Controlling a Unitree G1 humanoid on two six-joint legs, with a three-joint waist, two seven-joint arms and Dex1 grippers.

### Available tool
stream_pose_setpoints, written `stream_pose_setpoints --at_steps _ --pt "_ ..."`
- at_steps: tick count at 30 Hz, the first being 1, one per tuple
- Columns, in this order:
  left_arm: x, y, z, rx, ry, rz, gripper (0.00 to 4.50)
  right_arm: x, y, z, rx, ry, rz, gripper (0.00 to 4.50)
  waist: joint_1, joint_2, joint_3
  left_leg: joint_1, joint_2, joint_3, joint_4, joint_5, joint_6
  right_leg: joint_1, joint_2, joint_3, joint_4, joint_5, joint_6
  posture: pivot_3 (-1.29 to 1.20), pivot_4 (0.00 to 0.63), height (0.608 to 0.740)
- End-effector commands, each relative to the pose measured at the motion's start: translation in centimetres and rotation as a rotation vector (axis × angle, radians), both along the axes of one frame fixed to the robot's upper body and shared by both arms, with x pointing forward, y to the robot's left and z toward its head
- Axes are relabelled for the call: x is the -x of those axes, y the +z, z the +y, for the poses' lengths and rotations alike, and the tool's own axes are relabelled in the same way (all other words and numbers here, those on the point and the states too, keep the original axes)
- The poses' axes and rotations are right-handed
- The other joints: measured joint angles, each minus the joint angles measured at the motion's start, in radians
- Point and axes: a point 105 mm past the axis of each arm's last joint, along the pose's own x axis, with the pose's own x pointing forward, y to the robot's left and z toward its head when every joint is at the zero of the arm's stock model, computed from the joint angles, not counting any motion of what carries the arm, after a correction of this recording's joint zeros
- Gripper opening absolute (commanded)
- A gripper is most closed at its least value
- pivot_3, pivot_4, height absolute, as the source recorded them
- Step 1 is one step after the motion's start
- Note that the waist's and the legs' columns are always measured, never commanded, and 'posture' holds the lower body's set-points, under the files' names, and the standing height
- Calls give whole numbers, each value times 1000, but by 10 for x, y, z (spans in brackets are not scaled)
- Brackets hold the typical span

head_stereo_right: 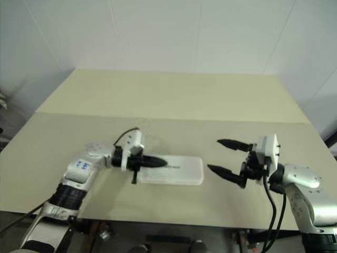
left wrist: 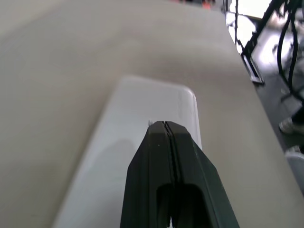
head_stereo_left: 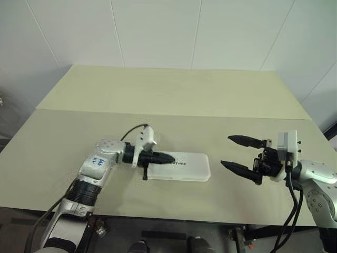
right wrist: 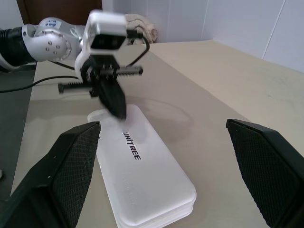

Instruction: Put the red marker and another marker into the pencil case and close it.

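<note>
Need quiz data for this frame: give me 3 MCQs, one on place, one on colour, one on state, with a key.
1. Where are the left gripper's tips?
A. over the pencil case's left end
B. beside the right gripper
C. off the table

2. What colour is the pencil case's lid?
A. red
B. white
C. black

3. How does the right gripper stand?
A. shut on the case
B. shut, empty
C. open, empty

Key: 1 A, its shut black tips sit above the case's left end. 2 B, the closed lid is white with small dark lettering. 3 C, its fingers are spread wide, right of the case, with nothing between them.
</note>
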Motion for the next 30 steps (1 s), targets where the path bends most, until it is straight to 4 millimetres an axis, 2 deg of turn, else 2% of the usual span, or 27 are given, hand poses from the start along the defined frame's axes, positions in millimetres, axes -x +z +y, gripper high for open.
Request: stream_pose_setpoints --at_steps 1,7,13,17,24,30 --pt "15 29 23 100 -57 -40 603 -2 10 -5 12 1 -49 4500 -3 0 0 0 0 0 0 0 0 0 0 0 0 0 0 0 150 740" --pt "18 34 64 82 42 -68 2609 -7 11 -10 30 6 -48 4500 1 0 0 0 0 0 0 0 0 0 0 0 0 0 0 0 150 740" --pt "19 29 87 83 164 -117 4474 -12 14 -17 54 10 -54 4500 2 0 0 0 0 0 0 0 0 0 -1 0 0 -1 -1 0 150 740" --pt "19 30 97 98 220 -136 4474 -17 16 -26 86 -11 -67 4500 3 0 0 0 0 0 0 0 0 0 0 0 0 -1 -2 0 150 740" --pt "6 47 94 151 272 -232 4474 -19 16 -34 137 -22 -73 4500 4 0 0 0 0 0 0 0 0 0 0 0 0 0 -1 0 150 740" --pt "5 44 95 143 268 -209 4474 -24 15 -35 131 -36 -81 4500 0 0 0 0 0 0 0 0 0 0 0 0 0 0 -1 0 150 740"
